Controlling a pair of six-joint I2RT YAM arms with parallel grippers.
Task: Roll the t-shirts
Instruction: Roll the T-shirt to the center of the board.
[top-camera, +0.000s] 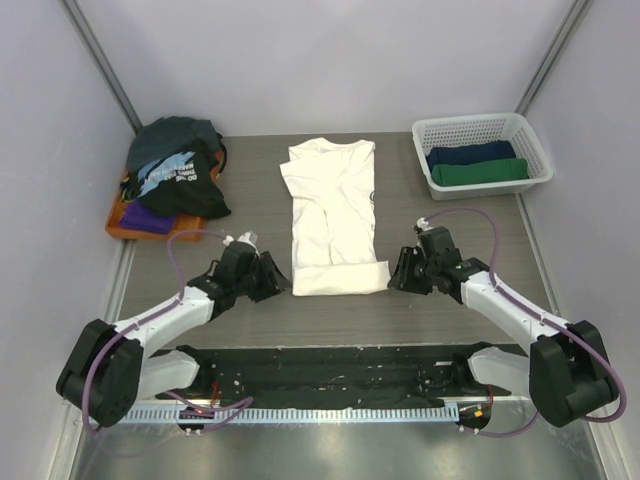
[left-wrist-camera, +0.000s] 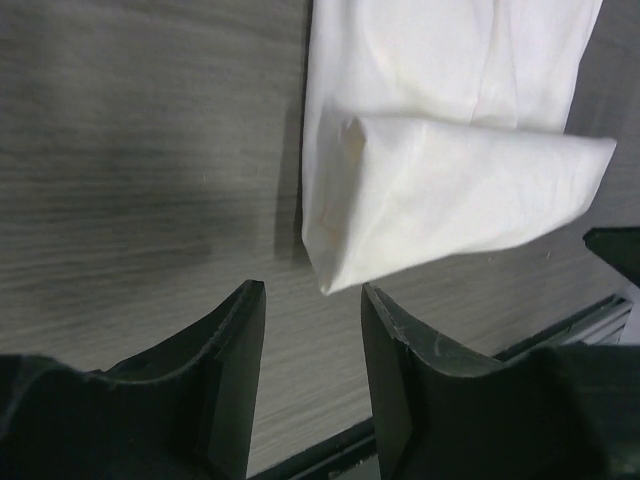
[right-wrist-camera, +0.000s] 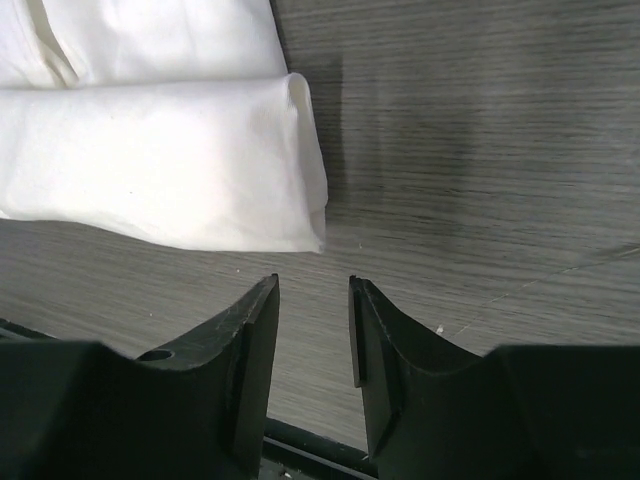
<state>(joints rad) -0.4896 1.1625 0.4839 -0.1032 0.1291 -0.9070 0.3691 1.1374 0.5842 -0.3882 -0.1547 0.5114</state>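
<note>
**Flanking the folded cream tee, both pincers parted**

Looking down on the cream-white t-shirt (top-camera: 332, 200), laid lengthwise in the middle of the tabletop (top-camera: 220, 210) and folded into a narrow strip, with the near end turned over into a thick fold (top-camera: 340, 278). Sitting low just beside that fold's left corner with the left pincer (left-wrist-camera: 312, 295), jaws apart, nothing gripped, only bare wood grain between them. Mirroring it at the right corner with the right pincer (right-wrist-camera: 312, 285), likewise parted and empty, just short of the cloth.

Piled on the orange tray (top-camera: 116, 228) at far left: black tee (top-camera: 185, 180) with pale-blue print, purple tee (top-camera: 148, 218) underneath, dark teal tee (top-camera: 175, 130) behind. Tucked side by side in the white lattice basket (top-camera: 480, 126) at far right: navy tee (top-camera: 470, 155) and green tee (top-camera: 480, 172), both rolled.
</note>
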